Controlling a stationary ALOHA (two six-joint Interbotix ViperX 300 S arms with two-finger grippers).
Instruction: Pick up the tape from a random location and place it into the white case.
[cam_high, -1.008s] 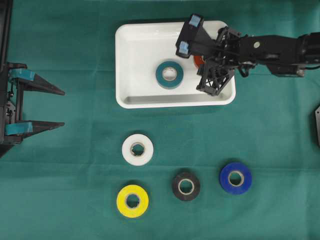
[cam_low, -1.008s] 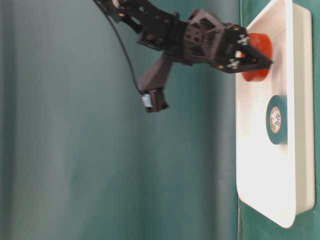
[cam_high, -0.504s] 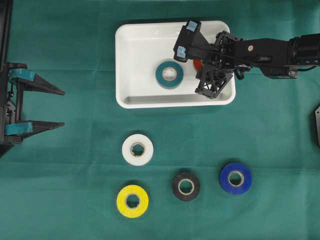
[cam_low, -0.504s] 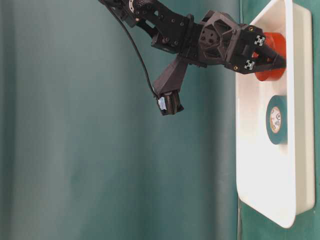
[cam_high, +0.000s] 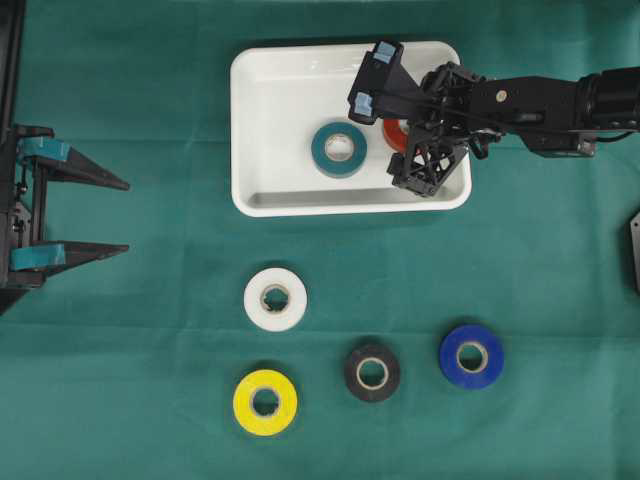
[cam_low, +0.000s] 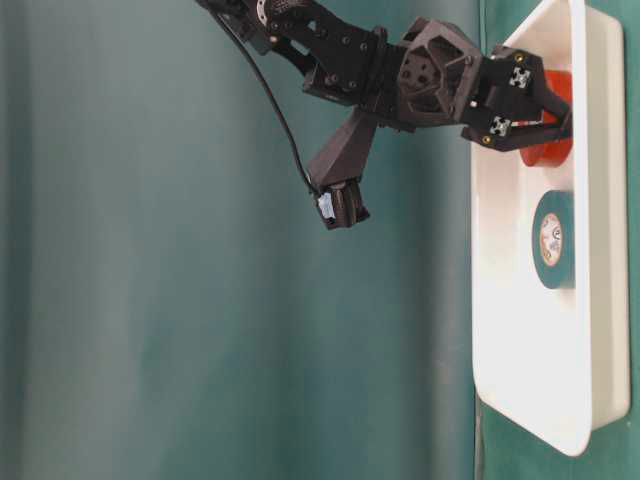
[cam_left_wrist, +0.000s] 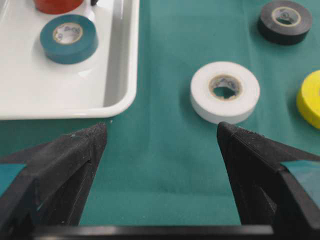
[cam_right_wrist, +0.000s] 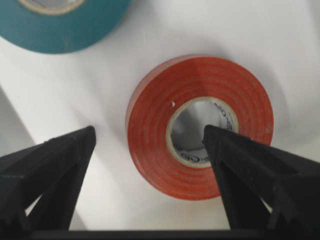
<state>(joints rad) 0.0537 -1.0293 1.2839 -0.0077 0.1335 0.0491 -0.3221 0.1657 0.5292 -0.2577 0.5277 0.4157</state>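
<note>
Nearest on the green counter (cam_high: 150, 330), the yellow roll (cam_high: 265, 402), black roll (cam_high: 372, 373), blue roll (cam_high: 471, 356) and white roll (cam_high: 275, 299) lie loose and are, I judge, still to be moved, while the left pincer (cam_high: 112, 216) waits spread wide at the left edge. Farther off, the white case (cam_high: 270, 110) holds the teal roll (cam_high: 339, 148) and, to its right, the red tape (cam_right_wrist: 200, 127). The right pincer (cam_right_wrist: 150, 145) stands open above the red tape, its fingers straddling part of the roll without gripping it, so this placement looks done.

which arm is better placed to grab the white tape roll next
Left, probably. The open left gripper faces the white tape roll across bare green cloth. The right gripper is open over the red tape roll inside the white plastic case.
</note>
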